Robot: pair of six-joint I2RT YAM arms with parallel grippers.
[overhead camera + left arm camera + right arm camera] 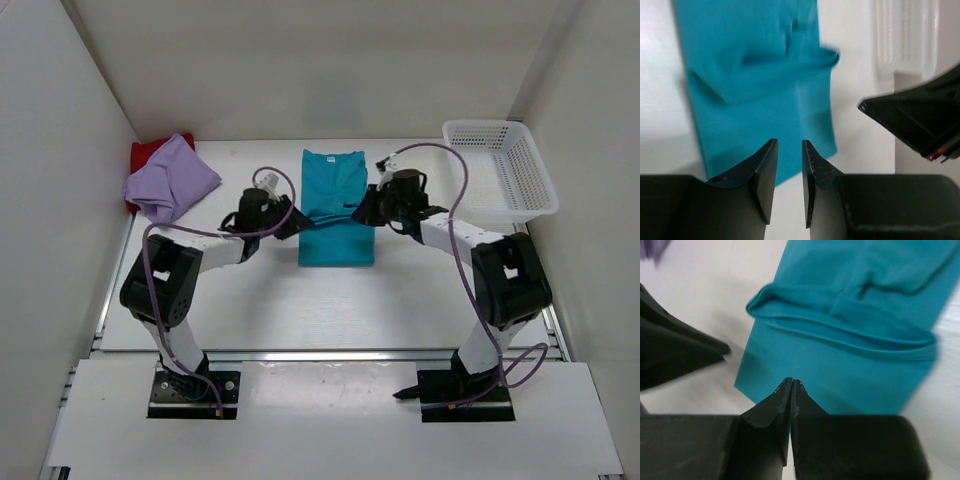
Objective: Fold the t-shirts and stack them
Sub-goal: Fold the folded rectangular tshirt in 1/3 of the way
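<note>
a teal-blue t-shirt is laid on the white counter, midway between the two arms. it is folded into a long narrow panel with its collar end toward the far wall. a raised crosswise crease is seen about halfway along it.

the left pincer is held just beside the shirt's left edge at that crease. its jaws are parted by a narrow gap, and only the counter and the shirt's edge are seen through it. the right pincer is held at the shirt's right edge, opposite the left one. its jaws are pressed together, tip against tip. in the right wrist view the tips are placed over an edge of the shirt, though whether the fabric is touched cannot be told.

a light purple t-shirt is left crumpled at the far left of the counter, well apart from the teal one. a dark red t-shirt is lying beneath and behind it, against the left wall, so that only a corner of it is shown.

a white lattice basket is set upright at the far right corner of the counter, well apart from the shirts. both wrist views are slightly blurred.
</note>
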